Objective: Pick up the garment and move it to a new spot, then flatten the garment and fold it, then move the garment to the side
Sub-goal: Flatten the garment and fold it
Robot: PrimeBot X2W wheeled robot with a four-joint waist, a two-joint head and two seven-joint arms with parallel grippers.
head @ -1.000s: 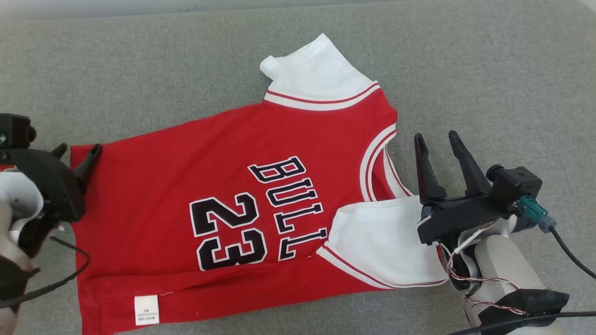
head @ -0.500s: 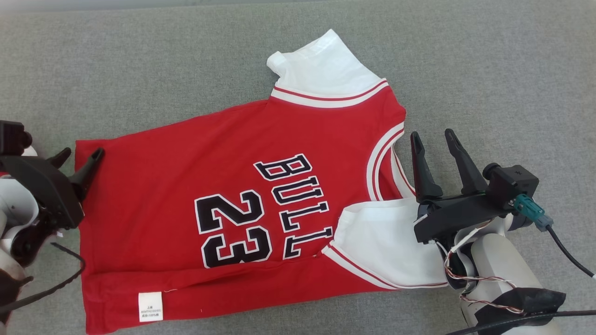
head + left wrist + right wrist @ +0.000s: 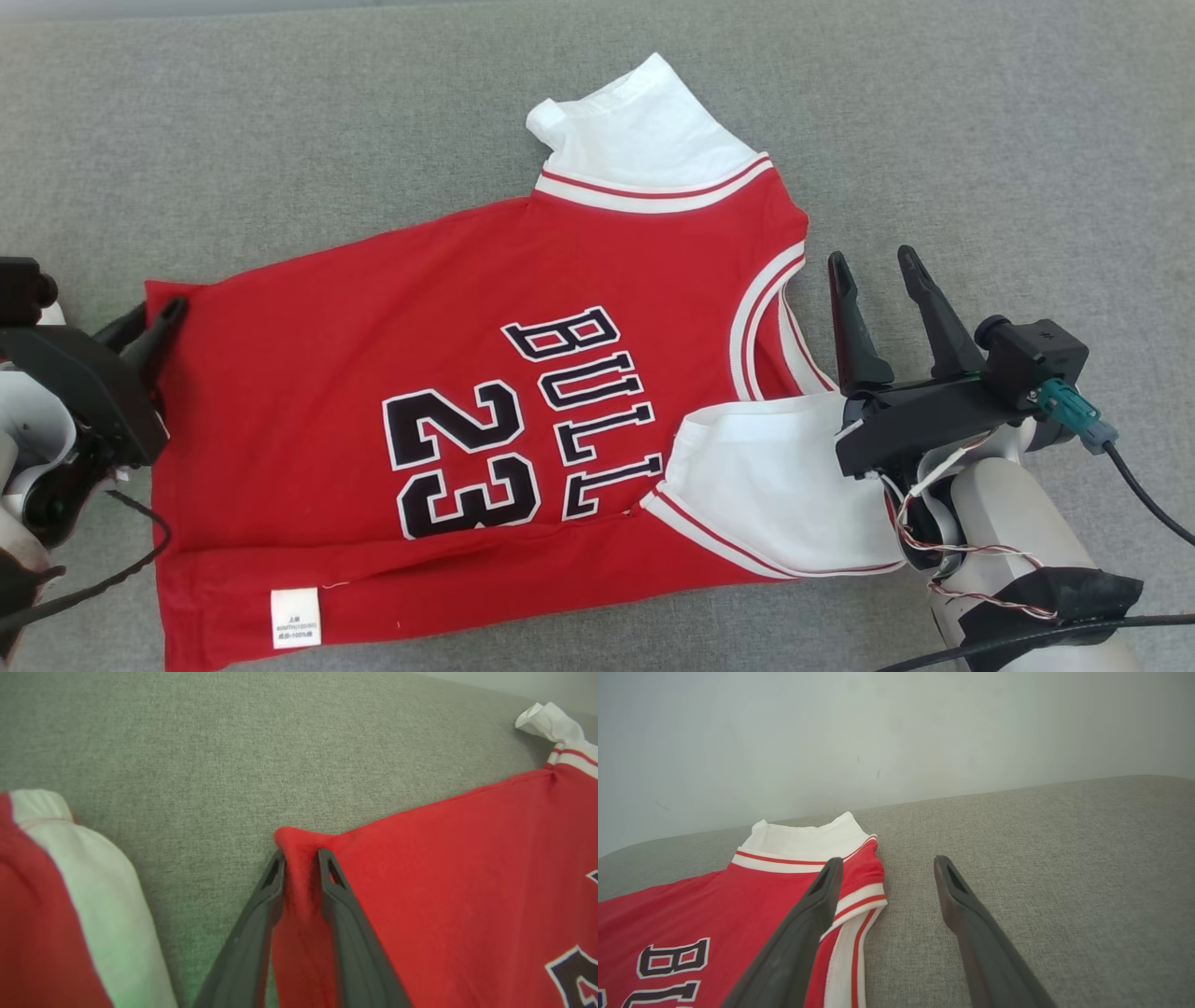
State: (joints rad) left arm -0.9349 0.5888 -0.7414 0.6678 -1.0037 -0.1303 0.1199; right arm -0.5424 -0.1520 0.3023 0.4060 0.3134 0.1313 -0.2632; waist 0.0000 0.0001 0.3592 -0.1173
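Your left gripper (image 3: 302, 854) has its jaws pinching the bunched hem corner of the garment (image 3: 373, 355), which lies spread out on the grey surface (image 3: 280, 121). Right gripper (image 3: 875, 259) jaws are spread, empty, just beside the neckline.

Bright, even, diffuse light falls from above, so shadows are faint and soft-edged. The head view is sharp throughout, and the red garment (image 3: 308, 373) shows no glare. In the left wrist view the left gripper (image 3: 301, 855) blurs toward 6 o'clock, and a greenish cast tints the white cloth (image 3: 107, 914) at 8 o'clock. In the right wrist view the wall (image 3: 896, 732) looks pale and washed.
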